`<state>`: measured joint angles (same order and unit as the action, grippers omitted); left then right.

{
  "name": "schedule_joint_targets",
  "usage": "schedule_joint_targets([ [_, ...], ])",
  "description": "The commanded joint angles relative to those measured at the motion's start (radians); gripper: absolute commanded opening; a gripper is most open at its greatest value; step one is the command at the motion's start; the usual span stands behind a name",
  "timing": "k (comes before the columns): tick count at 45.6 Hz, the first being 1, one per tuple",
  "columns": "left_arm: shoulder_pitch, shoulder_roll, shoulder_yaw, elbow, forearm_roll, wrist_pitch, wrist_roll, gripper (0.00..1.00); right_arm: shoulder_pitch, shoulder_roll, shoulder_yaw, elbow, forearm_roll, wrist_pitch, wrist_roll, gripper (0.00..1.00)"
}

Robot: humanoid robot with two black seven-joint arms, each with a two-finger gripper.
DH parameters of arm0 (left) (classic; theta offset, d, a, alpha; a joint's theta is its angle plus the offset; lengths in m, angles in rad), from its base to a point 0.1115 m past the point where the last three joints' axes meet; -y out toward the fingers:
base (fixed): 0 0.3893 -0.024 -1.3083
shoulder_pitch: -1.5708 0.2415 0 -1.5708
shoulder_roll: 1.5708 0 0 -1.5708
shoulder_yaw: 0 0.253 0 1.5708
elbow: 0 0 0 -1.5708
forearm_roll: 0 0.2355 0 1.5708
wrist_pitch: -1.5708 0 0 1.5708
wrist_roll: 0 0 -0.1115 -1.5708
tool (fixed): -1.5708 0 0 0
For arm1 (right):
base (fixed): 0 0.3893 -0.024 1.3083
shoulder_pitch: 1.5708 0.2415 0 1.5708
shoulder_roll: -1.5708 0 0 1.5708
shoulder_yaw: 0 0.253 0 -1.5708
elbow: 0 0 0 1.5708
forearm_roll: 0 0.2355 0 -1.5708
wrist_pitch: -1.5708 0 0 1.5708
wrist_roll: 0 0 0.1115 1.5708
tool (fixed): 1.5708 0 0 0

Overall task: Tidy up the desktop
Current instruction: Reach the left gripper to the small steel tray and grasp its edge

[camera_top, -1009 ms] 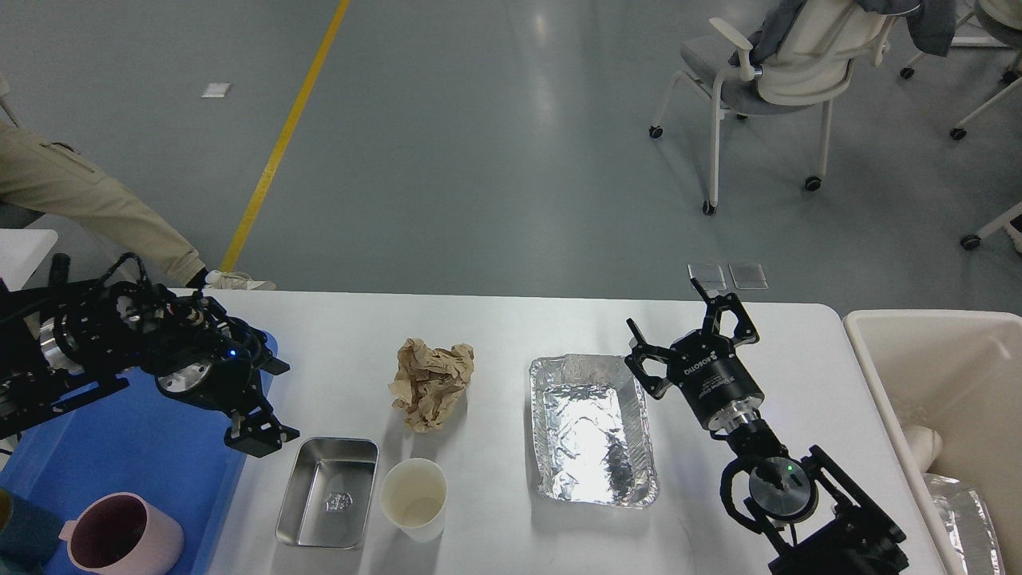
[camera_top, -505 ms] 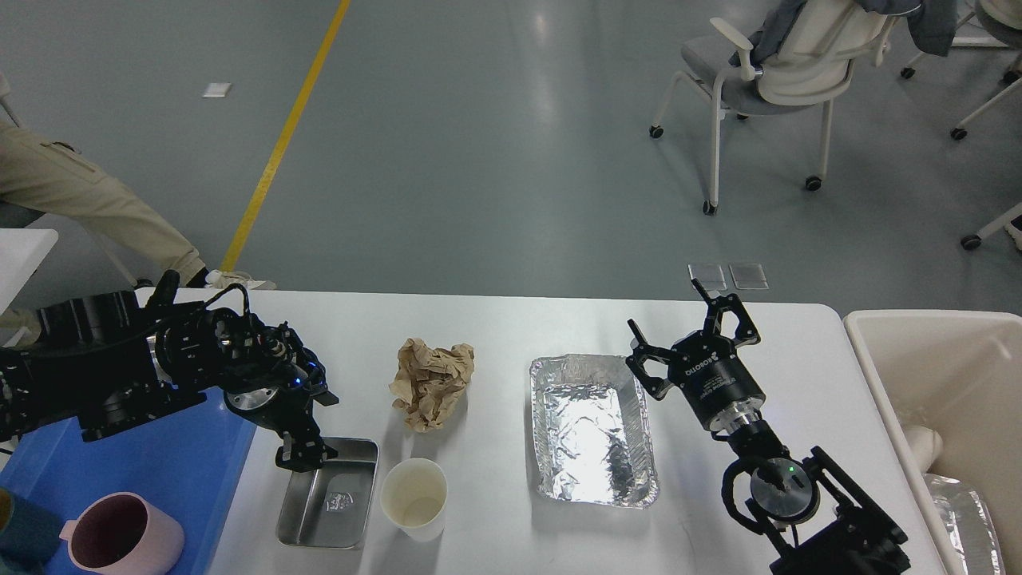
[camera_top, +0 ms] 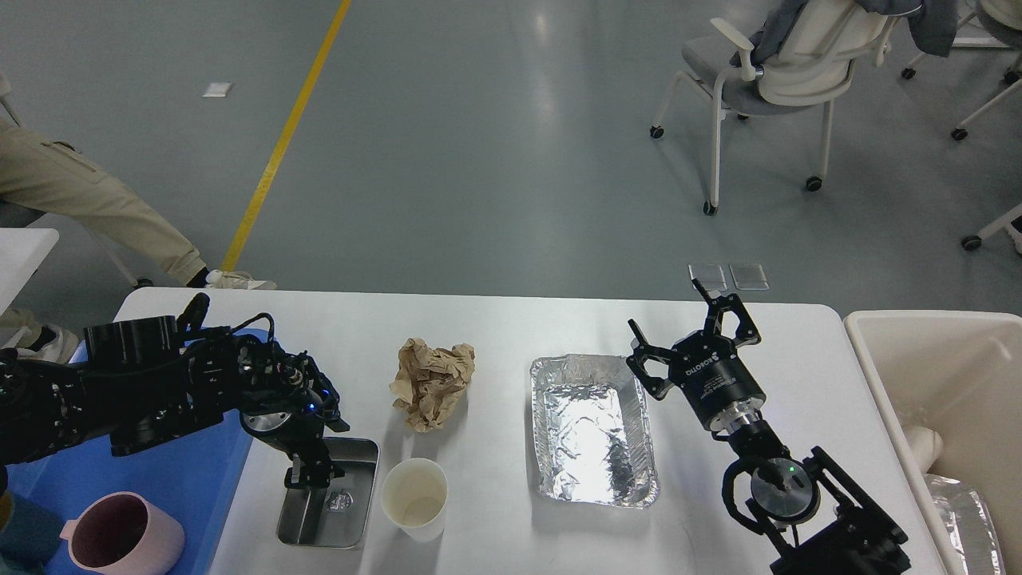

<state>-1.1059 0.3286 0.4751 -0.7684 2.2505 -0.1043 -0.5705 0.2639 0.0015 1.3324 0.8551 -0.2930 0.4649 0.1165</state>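
Head view puts the left gripper (camera_top: 310, 471) low over the steel tin (camera_top: 329, 493), at the tin's far-left rim; whether its fingers are spread or closed I cannot tell, they read as one dark lump from here; contact with the rim can't be judged either. Just right of that gripper stands the paper cup (camera_top: 413, 497), beyond it the crumpled brown paper (camera_top: 431, 382), and to its left the blue tray (camera_top: 160, 471) with the pink mug (camera_top: 120, 537) on it. Over on the other side the right gripper (camera_top: 693, 329) hangs with its fingers spread wide and nothing between them, beside the far-right corner of the foil tray (camera_top: 592, 431), the cream bin (camera_top: 930, 383) off to its right. All of it but the bin sits on the desktop (camera_top: 495, 327), which runs under both arms. My read: the step in hand is picking up the tin with the left arm; the next move calls for pinching that thin rim squarely, lifting without nudging the cup, then swinging left to the blue tray.
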Motion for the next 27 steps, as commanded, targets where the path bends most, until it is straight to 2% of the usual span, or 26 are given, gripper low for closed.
schedule_joint_targets([
  [1,0.001,0.007,0.0,0.0,0.0,0.0,0.001,0.18,0.0,0.0,0.001,-0.001,0.0,0.0,0.0,1.0],
  [3,0.003,0.009,0.0,0.0,0.0,0.0,0.001,0.11,0.0,0.002,-0.001,-0.001,0.0,0.0,0.0,1.0],
  [11,0.005,0.012,0.0,0.0,0.0,0.003,0.0,0.01,-0.002,0.003,-0.001,-0.002,0.0,0.0,0.0,1.0],
  [27,0.009,0.047,-0.001,0.0,-0.035,0.035,-0.011,0.0,0.0,0.005,-0.001,-0.001,0.0,-0.002,-0.001,1.0],
])
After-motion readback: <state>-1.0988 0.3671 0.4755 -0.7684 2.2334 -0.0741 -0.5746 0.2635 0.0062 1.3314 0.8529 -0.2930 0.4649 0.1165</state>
